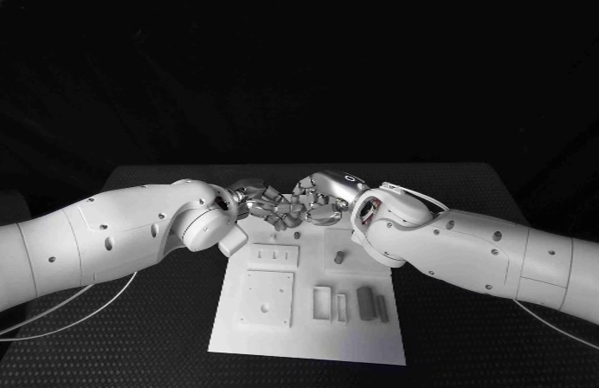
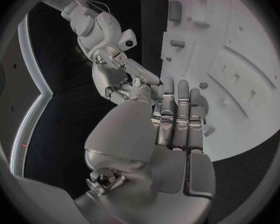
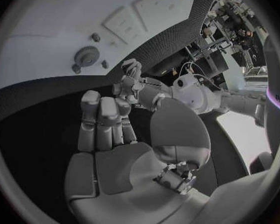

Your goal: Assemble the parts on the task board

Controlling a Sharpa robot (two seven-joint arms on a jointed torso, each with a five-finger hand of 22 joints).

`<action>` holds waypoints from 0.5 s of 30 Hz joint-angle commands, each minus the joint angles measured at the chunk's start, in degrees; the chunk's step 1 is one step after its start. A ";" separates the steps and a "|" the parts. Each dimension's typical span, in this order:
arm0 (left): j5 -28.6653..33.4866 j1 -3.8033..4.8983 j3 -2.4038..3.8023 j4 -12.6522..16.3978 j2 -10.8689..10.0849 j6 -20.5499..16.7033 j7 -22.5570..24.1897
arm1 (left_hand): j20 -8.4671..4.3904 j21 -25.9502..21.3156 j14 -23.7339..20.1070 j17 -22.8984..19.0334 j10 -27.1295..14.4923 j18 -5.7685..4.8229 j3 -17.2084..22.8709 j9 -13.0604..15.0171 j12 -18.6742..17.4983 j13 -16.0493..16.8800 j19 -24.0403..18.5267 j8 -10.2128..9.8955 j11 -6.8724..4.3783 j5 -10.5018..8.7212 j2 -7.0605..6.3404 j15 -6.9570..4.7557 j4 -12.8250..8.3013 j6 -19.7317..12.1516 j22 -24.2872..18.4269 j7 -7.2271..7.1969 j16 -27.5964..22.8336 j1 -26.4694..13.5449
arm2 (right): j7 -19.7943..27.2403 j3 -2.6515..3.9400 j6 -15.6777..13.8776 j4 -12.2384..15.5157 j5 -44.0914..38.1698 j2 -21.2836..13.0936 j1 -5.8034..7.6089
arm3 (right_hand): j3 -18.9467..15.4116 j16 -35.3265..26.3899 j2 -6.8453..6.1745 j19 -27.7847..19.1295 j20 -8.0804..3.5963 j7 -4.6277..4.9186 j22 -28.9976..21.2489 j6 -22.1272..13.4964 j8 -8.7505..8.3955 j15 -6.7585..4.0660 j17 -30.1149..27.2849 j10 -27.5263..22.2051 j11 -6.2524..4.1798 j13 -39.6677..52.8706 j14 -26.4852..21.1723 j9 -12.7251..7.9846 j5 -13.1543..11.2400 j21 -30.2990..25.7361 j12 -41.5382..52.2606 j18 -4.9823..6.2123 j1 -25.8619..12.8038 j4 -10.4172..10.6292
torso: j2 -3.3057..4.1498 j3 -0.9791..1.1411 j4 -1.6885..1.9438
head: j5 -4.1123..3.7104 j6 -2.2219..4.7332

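White board (image 1: 256,332) lies in the middle of our black table (image 1: 462,353), long side running away from us. Grey parts sit on it: a few blocks lying flat near its right edge, a small peg (image 1: 338,255) farther back, and a raised plate with small slots at the far left. In our right wrist view a gear (image 3: 85,56) also lies on the board.

Our two hands meet just beyond the board's far edge, fingertips close together or touching. Our left hand (image 1: 254,199) reaches in from the left; in its wrist view the fingers (image 2: 177,119) lie straight and side by side over the board's edge, thumb apart. Our right hand (image 1: 319,203) comes in from the right with fingers (image 3: 102,119) curled partway. We cannot tell whether either hand holds a part, since the fingers crowd each other where they meet.
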 commanded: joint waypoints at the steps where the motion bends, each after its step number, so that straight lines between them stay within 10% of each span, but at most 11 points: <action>1: 1.69 0.12 0.14 0.21 0.20 0.20 0.34 | -0.09 -0.41 -0.25 -0.16 0.40 0.01 0.19 -0.23 -0.35 0.08 0.10 -0.42 0.18 -0.77 -2.07 0.17 -0.02 0.33 0.77 0.08 -0.09 -3.75 | 0.67 -0.07 1.29 0.20 -0.24 0.24 -0.15 | 0.24 -0.11 -0.17 0.27 -0.35 -0.25 0.07 10.83 0.27 -0.47 -0.06 -1.15 -0.65 -0.07 -0.10 -0.10 -0.27 0.09 -0.22 1.96 -0.35 -0.03 | 0.01 -0.02 0.00 | -0.03 -0.04; 4: 2.45 0.12 0.14 0.17 0.20 -0.05 0.21 | -0.06 -0.51 -0.26 -0.37 0.30 0.12 2.25 -0.40 -0.45 0.07 0.09 -0.77 0.27 -2.16 -3.82 0.22 -0.06 0.32 0.88 0.28 -0.27 -8.05 | 0.66 -0.07 1.31 0.19 -0.24 0.30 -0.16 | 0.25 -0.12 -0.17 0.27 -0.36 -0.25 0.07 10.83 0.26 -0.47 -0.06 -1.15 -0.65 -0.07 -0.09 -0.08 -0.27 0.08 -0.23 1.96 -0.35 -0.03 | 0.00 -0.01 0.02 | -0.03 -0.12; 10: 3.93 0.12 0.14 0.10 0.31 -0.09 -0.35 | 0.05 -0.64 -0.38 -0.48 0.14 0.17 3.62 -0.47 -0.48 0.08 -0.34 -1.02 0.38 -2.10 -2.95 0.30 -0.12 0.21 1.00 0.46 -0.37 -11.65 | 0.57 -0.07 1.33 0.14 -0.26 0.34 -0.20 | 0.27 -0.13 -0.16 0.27 -0.36 -0.25 0.06 10.83 0.25 -0.47 -0.06 -1.15 -0.65 -0.07 -0.09 -0.05 -0.27 0.07 -0.24 1.96 -0.36 -0.03 | 0.01 0.03 0.01 | -0.01 -0.20; 15: 6.07 0.12 0.13 0.00 0.51 0.05 -1.19 | 0.27 -0.98 -0.63 -0.44 -0.07 -0.20 3.78 -0.36 -0.47 0.15 -1.78 -1.12 0.43 5.63 -4.43 0.45 -0.34 0.01 1.14 0.55 -0.34 -11.54 | 0.57 -0.07 1.37 0.12 -0.26 0.42 -0.22 | 0.29 -0.13 -0.16 0.27 -0.36 -0.25 0.05 10.83 0.25 -0.47 -0.07 -1.14 -0.65 -0.07 -0.09 -0.03 -0.27 0.07 -0.25 1.96 -0.37 -0.03 | 0.01 0.02 -0.05 | -0.02 -0.27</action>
